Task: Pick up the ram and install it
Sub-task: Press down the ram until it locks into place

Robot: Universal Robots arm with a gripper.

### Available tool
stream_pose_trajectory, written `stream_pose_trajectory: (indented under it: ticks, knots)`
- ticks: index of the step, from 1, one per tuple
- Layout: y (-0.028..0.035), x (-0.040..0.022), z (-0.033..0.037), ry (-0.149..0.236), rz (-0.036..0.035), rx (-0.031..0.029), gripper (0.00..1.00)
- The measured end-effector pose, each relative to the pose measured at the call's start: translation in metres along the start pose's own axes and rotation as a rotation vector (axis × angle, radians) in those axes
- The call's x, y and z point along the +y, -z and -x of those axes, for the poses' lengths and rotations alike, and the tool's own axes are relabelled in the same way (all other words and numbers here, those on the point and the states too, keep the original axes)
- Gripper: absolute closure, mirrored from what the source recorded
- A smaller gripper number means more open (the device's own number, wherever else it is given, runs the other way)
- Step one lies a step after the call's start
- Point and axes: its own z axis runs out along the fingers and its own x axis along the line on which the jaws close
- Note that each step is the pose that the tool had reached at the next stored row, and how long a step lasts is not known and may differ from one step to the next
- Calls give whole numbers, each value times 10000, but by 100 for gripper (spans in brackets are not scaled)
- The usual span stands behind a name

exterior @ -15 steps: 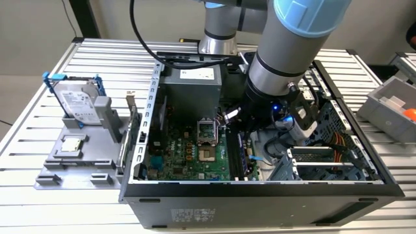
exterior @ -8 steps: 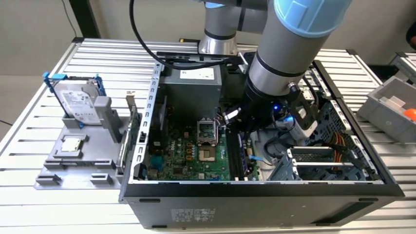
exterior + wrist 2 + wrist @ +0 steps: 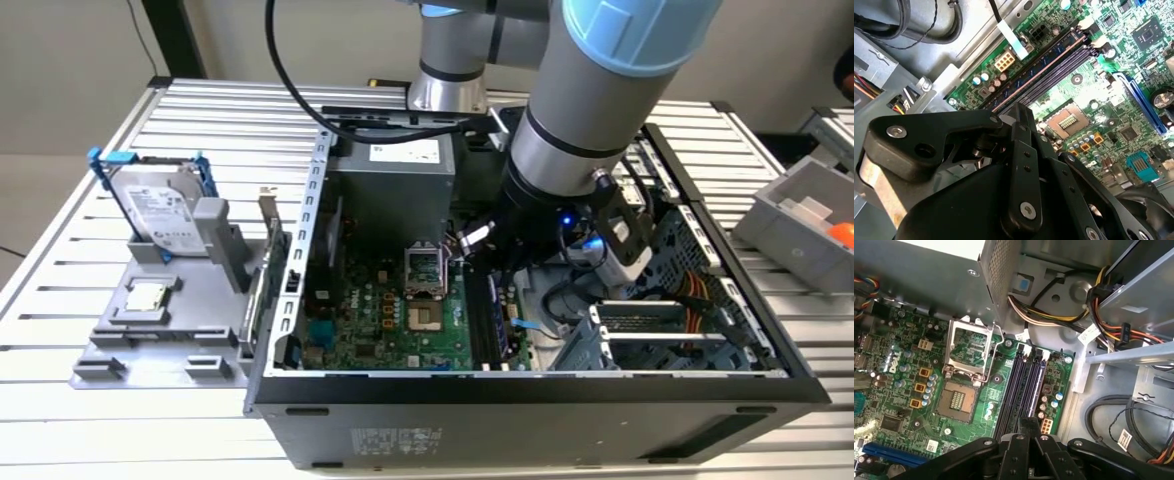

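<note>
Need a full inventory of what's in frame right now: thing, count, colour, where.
open computer case: one, grey-black, mid-table
slatted metal table: one, silver, under everything
green motherboard: one, on the case floor
square CPU socket: one, silver, beside the slots
long plastic memory slots: about four, black, side by side
cable bundle: one, yellow-orange-black, near the slots' far end
hard drive: one, silver, blue bracket, upright, exterior view's left
flat fixture plate: one, grey, under the drive
storage bin: one, grey, exterior view's right
robot arm: one, silver-blue, reaching into the case
gripper: one, black, over the slots
</note>
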Motion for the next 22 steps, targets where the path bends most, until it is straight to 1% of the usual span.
stream_pose_trajectory:
  ticks: [22]
  knots:
    - [1, 0, 0, 301, -1, 32, 100]
